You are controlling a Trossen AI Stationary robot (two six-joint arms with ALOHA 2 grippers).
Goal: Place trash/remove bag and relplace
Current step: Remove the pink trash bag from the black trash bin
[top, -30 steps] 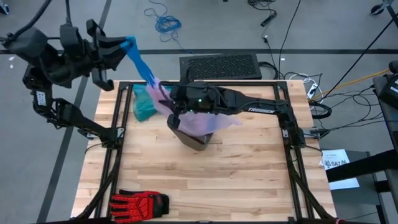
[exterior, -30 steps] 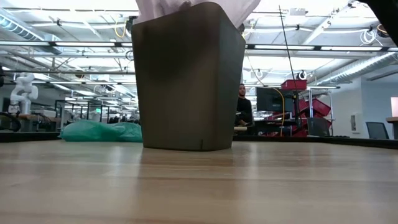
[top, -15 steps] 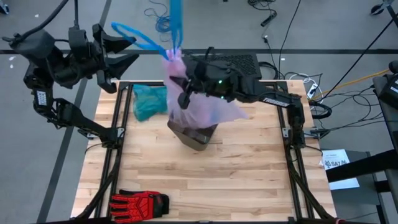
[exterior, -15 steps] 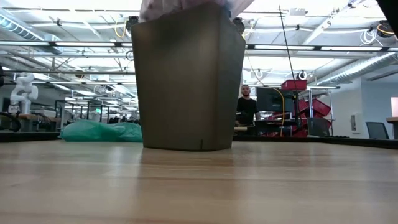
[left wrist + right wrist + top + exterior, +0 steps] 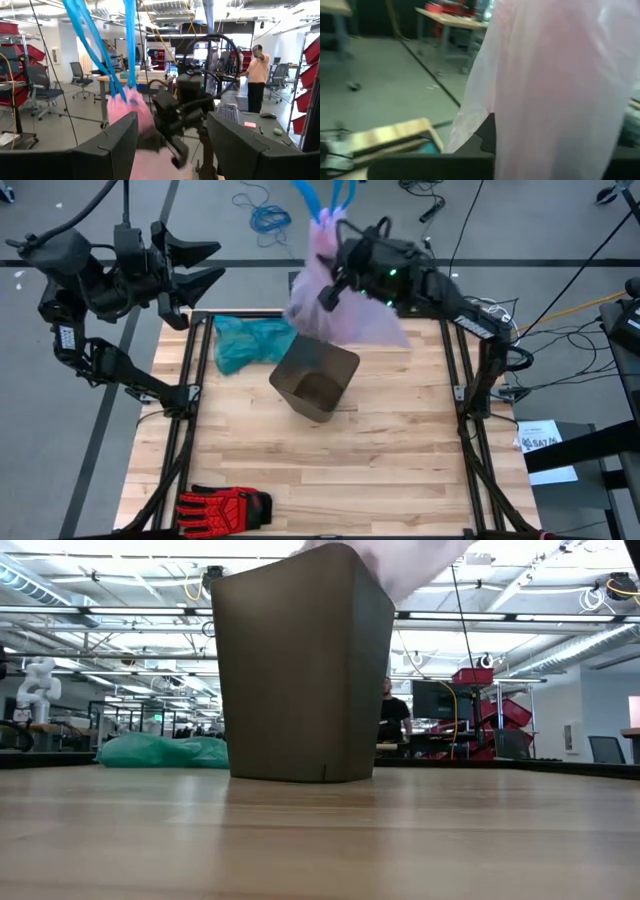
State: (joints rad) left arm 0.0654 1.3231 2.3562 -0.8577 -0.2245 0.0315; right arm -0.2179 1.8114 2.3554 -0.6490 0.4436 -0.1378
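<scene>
The right gripper (image 5: 340,275), fingers hidden in plastic, seems clamped on the bag (image 5: 335,305), which hangs below it above the bin (image 5: 315,375). Beside them, the left gripper (image 5: 205,265) gapes wide, empty.

A grey floor (image 5: 520,220) surrounds the wood table (image 5: 330,470). Loose cables lie on it: a blue coil (image 5: 268,220) at 12 o'clock of the table, black ones (image 5: 530,330) at 2 o'clock. A black keyboard (image 5: 355,286) sits just past the far edge. Beyond, an open workshop: a bright ceiling with pipes and strip lights (image 5: 120,610), red bins (image 5: 490,700) at 3 o'clock, office chairs (image 5: 42,87), a bench (image 5: 130,80), and a person (image 5: 257,75) standing at a desk.
</scene>
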